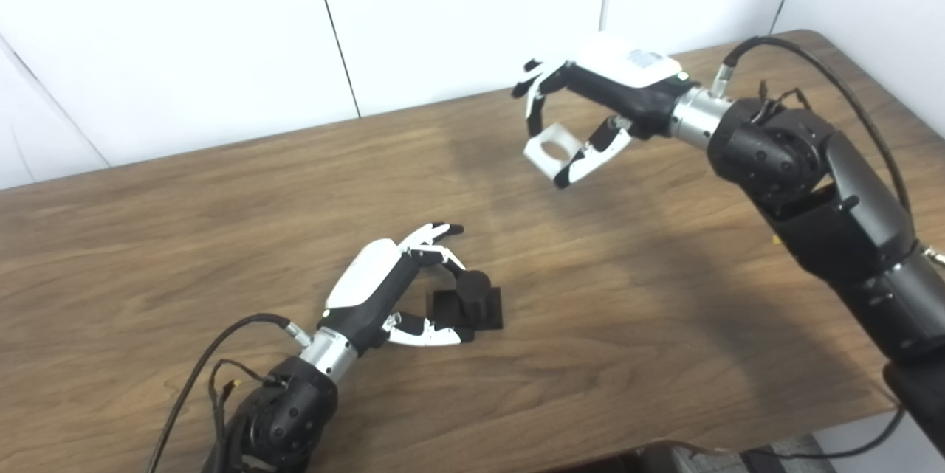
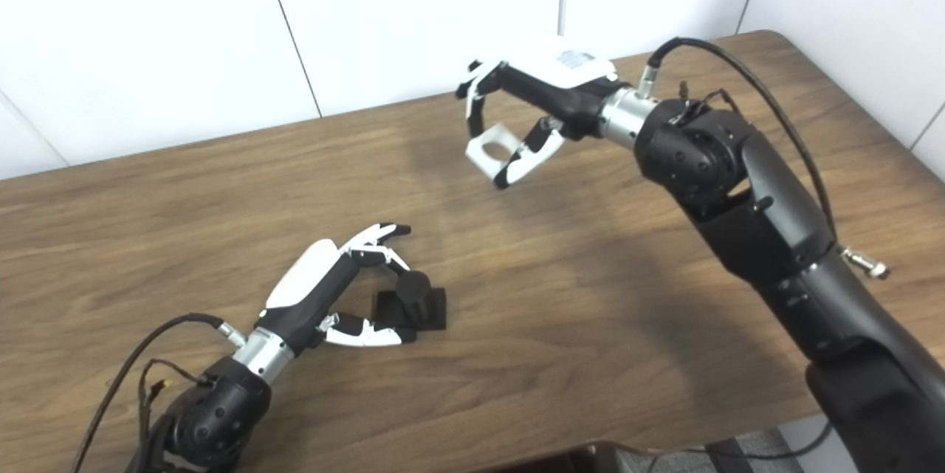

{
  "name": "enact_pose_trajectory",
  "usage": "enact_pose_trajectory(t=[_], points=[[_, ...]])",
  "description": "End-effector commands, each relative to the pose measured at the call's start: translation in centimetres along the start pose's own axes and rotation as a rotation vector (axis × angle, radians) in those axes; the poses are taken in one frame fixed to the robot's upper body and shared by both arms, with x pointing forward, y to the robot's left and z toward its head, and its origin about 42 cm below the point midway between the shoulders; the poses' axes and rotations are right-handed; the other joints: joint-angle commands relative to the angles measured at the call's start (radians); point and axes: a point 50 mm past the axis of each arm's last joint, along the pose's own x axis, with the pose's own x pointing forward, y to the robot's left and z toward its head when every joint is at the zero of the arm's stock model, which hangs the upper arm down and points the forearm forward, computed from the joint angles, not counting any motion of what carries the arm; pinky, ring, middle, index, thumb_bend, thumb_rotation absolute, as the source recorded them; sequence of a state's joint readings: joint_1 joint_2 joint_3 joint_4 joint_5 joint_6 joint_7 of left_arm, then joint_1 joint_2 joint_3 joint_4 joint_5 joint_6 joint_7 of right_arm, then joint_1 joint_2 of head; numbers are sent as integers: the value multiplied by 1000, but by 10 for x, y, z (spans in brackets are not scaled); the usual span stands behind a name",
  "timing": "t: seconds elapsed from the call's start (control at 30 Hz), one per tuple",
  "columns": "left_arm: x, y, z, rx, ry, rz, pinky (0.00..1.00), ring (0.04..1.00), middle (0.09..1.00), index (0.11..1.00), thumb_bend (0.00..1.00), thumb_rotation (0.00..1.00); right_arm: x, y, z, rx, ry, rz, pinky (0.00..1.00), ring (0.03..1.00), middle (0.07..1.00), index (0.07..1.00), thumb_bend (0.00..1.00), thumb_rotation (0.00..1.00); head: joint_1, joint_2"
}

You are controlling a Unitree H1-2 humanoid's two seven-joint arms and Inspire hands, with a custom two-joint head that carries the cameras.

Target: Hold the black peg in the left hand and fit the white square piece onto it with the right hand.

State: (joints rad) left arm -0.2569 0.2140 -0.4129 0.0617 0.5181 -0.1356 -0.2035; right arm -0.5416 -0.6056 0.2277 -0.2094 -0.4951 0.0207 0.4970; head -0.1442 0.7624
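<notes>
The black peg (image 1: 473, 287) stands upright on its square black base on the wooden table (image 1: 590, 325), near the front middle. My left hand (image 1: 384, 285) is part open around it: fingers touch the peg from behind and the thumb lies along the base's front edge. My right hand (image 1: 605, 89) is raised above the table at the back right. It is shut on the white square piece (image 1: 548, 148), which has a round hole and hangs between fingers and thumb. The piece is well apart from the peg, up and to its right. Both also show in the right eye view, peg (image 2: 413, 288) and piece (image 2: 491, 147).
A white panelled wall (image 1: 443, 15) runs behind the table's back edge. The table's front edge and its right corner are in view. Cables trail from both forearms.
</notes>
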Motion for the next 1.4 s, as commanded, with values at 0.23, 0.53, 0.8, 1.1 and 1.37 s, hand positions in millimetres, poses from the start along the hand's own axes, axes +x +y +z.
enact_pose_trajectory(t=[0.23,0.53,0.8,1.1,1.37], points=[[4,1,-9,42,81,-39,859,963,926,495,519,82,2,-16,32,22,-111,-1,755,892,793,478,522,139,29,11],[8,1,-7,41,81,-40,864,961,923,495,519,82,0,-3,37,70,-158,27,731,892,793,478,520,141,71,27],[12,0,-4,41,77,-38,863,960,924,495,518,83,-1,2,51,77,-205,65,761,898,791,479,520,138,92,33],[14,-3,-3,40,84,-38,862,960,922,495,518,83,0,13,62,82,-249,104,831,898,791,479,520,139,110,38],[15,-4,-1,32,86,-39,881,964,925,495,518,83,6,20,71,96,-271,121,881,900,796,479,520,138,127,46]])
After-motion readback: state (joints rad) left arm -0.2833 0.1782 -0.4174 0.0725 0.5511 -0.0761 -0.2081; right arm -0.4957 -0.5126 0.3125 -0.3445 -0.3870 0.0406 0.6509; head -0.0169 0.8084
